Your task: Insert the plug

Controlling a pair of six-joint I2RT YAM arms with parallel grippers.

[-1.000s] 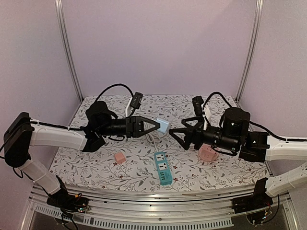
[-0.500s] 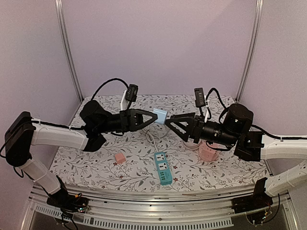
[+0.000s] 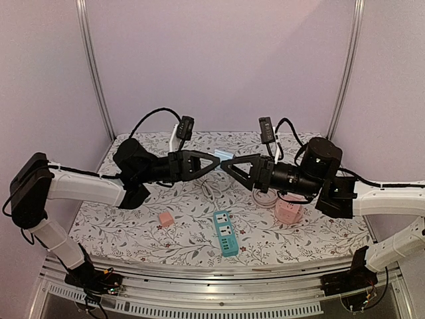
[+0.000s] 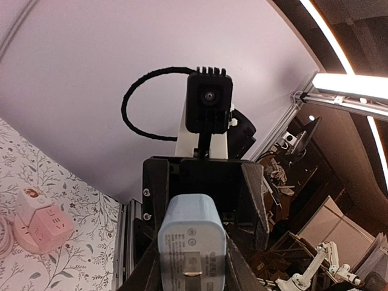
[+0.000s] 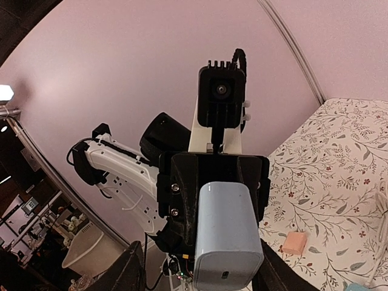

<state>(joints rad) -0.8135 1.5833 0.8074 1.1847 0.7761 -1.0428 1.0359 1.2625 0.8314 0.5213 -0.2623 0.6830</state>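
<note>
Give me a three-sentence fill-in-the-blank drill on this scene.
1. The left pincer holds a light ____ plug in mid-air.
2. The house-shaped socket sits under the ____ arm.
3. The teal power strip lies between that socket and a small block, both ____.
Missing words: blue; right; pink.

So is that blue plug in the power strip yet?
Out. The left gripper holds the blue plug up in the air, well above the power strip, which lies on the table.
</note>
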